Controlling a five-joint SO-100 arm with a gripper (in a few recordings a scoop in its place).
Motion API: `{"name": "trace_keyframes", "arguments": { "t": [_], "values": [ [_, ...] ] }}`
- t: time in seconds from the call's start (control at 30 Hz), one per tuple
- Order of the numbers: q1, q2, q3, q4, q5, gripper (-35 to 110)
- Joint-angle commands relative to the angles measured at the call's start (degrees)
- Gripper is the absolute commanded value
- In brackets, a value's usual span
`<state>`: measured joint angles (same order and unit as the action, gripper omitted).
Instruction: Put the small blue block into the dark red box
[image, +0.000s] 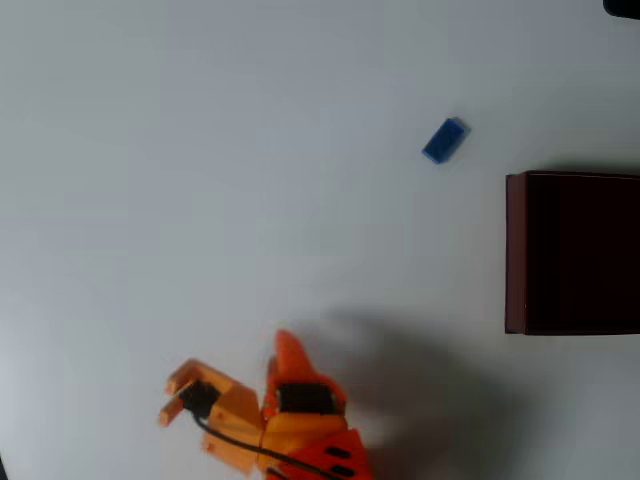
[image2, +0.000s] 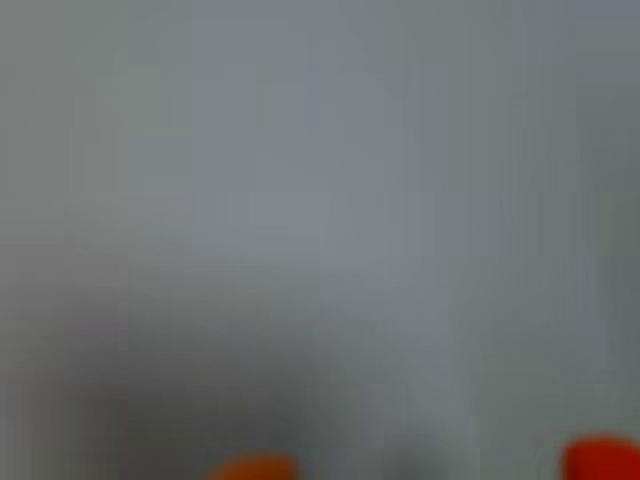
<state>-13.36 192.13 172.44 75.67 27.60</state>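
- Fingers: in the wrist view two orange tips sit at the bottom edge, one near the middle (image2: 255, 467) and one at the right corner (image2: 600, 458), with plain grey surface showing between them. The picture is heavily blurred; the tips stand apart and nothing lies between them.
- Gripper (image: 288, 352): in the overhead view an orange pointed finger juts upward in the picture from the orange body near the bottom edge, left of centre. Only one point can be made out from above, so the gap between the fingers cannot be judged from this view.
- Arm (image: 300, 430): orange housing with dark inset parts and a black cable running across it; a second orange lobe projects to the left in the picture. It casts a soft shadow to the right on the table.
- Table (image: 200, 150): pale grey-white, evenly lit.
- Small blue block (image: 445, 140): lies on the table in the upper right of the overhead view, turned at a slant. It is well apart from the gripper — nothing touches it.
- Dark red box (image: 516, 250): at the right edge of the overhead view, cut off by the frame, thin reddish-brown left wall visible, interior near-black. The block lies outside it — near its upper left corner, up and to the left in the picture, not touching.
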Motion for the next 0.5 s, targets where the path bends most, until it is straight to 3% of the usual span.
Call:
{"name": "trace_keyframes", "arguments": {
  "t": [0.0,0.17,0.47],
  "values": [
    [5.1,0.26,-3.78,2.81,10.37,18],
    [14.94,-5.62,-10.99,3.16,24.61,22],
    [24.61,-42.54,-35.51,7.73,45.35,22]
  ]
}}
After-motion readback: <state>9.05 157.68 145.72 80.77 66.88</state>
